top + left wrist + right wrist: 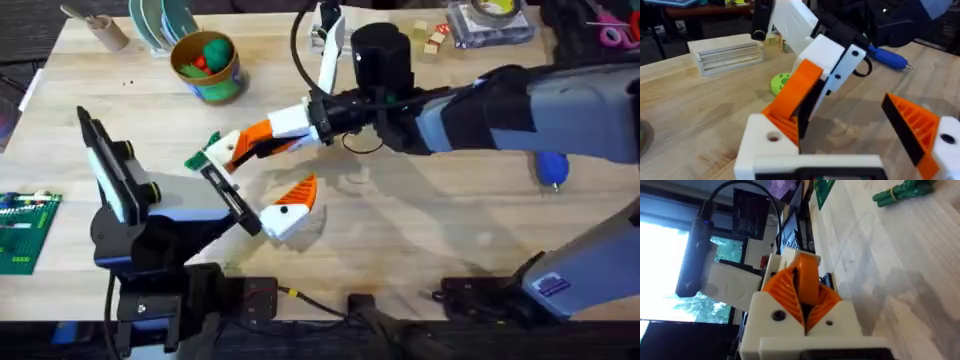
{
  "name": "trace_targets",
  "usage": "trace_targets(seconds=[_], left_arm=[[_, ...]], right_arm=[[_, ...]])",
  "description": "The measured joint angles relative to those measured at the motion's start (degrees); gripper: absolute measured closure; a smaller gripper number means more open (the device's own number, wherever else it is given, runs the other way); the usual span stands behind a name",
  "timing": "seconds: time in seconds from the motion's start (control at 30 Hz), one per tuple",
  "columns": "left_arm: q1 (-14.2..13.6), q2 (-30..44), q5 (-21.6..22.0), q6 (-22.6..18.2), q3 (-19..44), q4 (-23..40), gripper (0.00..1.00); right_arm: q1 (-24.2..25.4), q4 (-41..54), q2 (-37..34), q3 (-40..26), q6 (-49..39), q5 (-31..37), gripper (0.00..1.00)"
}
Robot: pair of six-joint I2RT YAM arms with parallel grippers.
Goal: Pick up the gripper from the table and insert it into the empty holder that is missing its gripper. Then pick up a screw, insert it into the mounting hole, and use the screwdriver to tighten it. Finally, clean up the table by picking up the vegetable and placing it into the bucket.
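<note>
Pincer on the right arm, we see, clamps the orange gripper; the left pincer gapes wide beside it, holding nothing.

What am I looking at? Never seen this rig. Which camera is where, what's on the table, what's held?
These are two robot arms at a wooden table. One picture looks down from above. The other two come from a camera on each wrist.

The right gripper reaches across, shut on a loose orange wedge. It holds the wedge against the bare white finger base of the left gripper, which is open.

On the table lie a green toy vegetable, a blue screwdriver and a yellow-rimmed bucket with toys in it.
</note>
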State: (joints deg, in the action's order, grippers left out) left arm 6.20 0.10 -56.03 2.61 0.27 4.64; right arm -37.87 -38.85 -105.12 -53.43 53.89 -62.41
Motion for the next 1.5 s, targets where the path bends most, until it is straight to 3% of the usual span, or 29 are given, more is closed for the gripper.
trace_targets(seconds=[0.93,1.1,1.4,1.5], left_arm=[[0.3,0.0,0.6,0.0,0.0,-0.1,0.008],[0.3,0.0,0.1,-0.1,0.0,-0.1,0.007],[-0.9,0.0,-5.4,-0.9,0.0,0.6,0.008],[-0.9,0.0,-6.0,-0.9,0.0,0.6,0.007]], right_arm=[[-0.7,0.1,0.0,-0.3,-6.7,2.5,0.994],[-0.1,0.3,0.0,-0.4,-6.8,0.5,0.843],[2.4,0.6,-1.0,-0.4,-7.3,-8.1,0.56],[3.2,0.5,-1.0,-0.5,-7.4,-9.0,0.395]])
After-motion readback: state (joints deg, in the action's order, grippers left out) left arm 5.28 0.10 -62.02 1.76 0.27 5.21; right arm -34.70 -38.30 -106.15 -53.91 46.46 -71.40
